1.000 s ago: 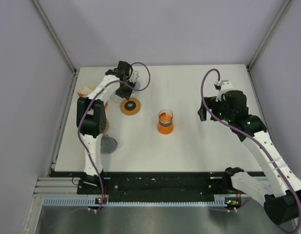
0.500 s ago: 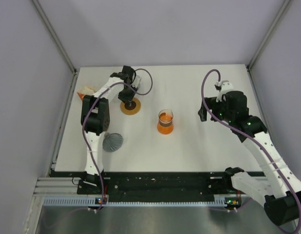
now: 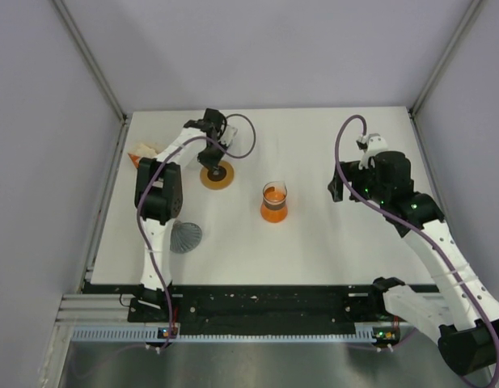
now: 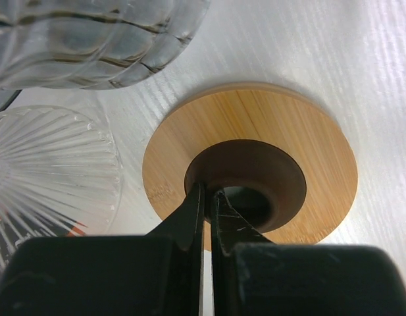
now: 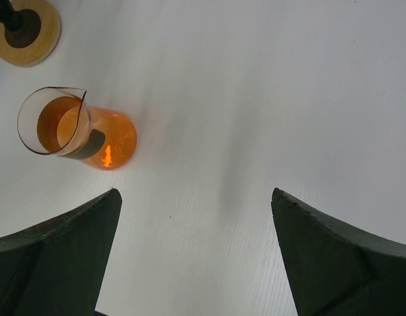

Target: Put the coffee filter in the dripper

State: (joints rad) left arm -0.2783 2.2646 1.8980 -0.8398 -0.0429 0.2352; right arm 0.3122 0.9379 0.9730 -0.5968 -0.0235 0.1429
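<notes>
Coffee filter, as best I can tell, lies untouched at the table's left edge. My left gripper pinches the dark collar of the wooden dripper stand, while the right gripper hangs spread wide. I judge I'm setting up; next, lift the stand steadily.

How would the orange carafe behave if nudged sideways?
The carafe looks like thin glass, so it is probably fragile. Its wide base under a narrower neck suggests sliding rather than tipping. The smooth wall may be slippery to grip.
</notes>
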